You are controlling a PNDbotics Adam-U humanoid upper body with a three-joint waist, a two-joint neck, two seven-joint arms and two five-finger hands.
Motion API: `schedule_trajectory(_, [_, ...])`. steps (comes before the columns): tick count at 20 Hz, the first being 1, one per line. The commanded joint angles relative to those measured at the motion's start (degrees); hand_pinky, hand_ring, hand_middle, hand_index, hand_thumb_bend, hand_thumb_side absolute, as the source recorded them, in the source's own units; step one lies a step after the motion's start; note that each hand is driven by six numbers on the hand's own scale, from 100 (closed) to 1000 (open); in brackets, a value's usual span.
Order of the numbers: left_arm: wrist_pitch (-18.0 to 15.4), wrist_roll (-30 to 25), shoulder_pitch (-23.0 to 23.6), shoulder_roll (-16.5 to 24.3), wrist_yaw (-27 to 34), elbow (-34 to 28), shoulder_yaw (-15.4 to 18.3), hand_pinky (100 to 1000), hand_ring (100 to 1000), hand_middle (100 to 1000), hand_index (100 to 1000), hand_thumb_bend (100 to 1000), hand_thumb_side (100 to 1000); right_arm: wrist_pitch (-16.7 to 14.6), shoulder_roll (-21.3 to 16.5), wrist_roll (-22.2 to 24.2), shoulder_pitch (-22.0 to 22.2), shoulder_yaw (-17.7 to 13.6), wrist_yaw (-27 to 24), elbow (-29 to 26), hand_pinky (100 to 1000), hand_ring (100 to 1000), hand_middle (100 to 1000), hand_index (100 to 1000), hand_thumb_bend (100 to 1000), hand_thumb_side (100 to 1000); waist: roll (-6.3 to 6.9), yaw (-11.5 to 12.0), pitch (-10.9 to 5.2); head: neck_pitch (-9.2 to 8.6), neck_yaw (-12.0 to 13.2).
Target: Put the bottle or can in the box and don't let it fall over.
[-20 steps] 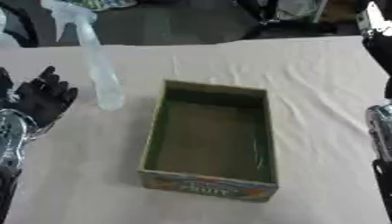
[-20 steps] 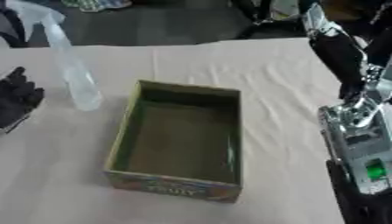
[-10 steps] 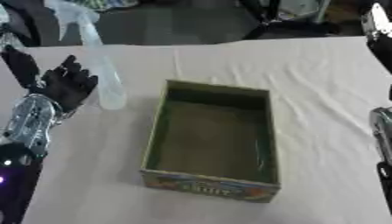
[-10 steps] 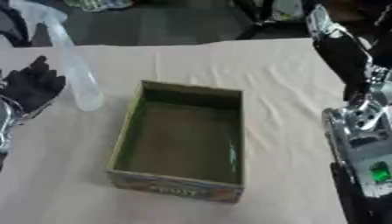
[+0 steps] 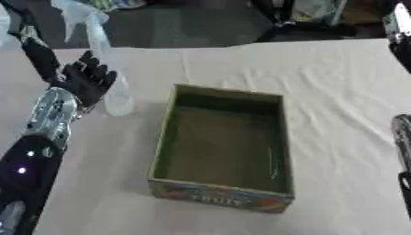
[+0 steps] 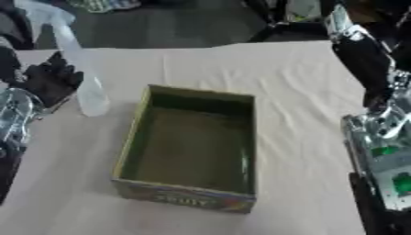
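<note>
A clear spray bottle [image 5: 108,69] with a pale trigger head stands upright on the cloth, left of the box. My left hand [image 5: 83,81] is right beside it on its left, fingers spread and straight, open, not closed round it. The cardboard box [image 5: 164,133] lies open and empty in the middle, its printed front wall [image 5: 217,198] toward me. My right arm [image 6: 381,137] comes down the right edge; its hand shows only in part.
A beige wrinkled cloth [image 5: 337,92] covers the table. Beyond its far edge lie a dark floor and black stands [image 5: 297,18]. Bare cloth stretches right of the box and in front of it.
My left hand has moved forward and rightward up to the spray bottle. The bottle and the box have stayed in place.
</note>
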Motion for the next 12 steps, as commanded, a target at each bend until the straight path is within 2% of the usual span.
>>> schedule_trajectory(1, [-0.47,-0.39,-2.12,0.46,-1.04,1.01,0.62,100,100,163,1000,682,1000,-0.16,-0.32,0.26,-1.15,0.09,-0.23,-1.25,828,602,793,801,687,178,0.01,-0.24,-0.6,-0.66,0.52])
schedule_trajectory(5, [-1.1,-0.91,-3.1,0.36,-1.88,1.85,1.02,100,100,168,1000,696,1000,-0.21,-0.24,0.4,-1.38,0.23,-0.32,-1.25,829,602,794,801,687,177,0.08,-0.52,-0.37,-0.87,0.83])
schedule_trajectory(12, [-1.82,-1.22,-3.8,0.53,-2.9,-1.1,1.15,100,100,186,1000,742,1000,-0.12,-0.23,0.59,-1.43,0.42,-0.49,-1.25,829,602,794,801,687,176,0.1,-0.62,-0.42,-0.87,0.73])
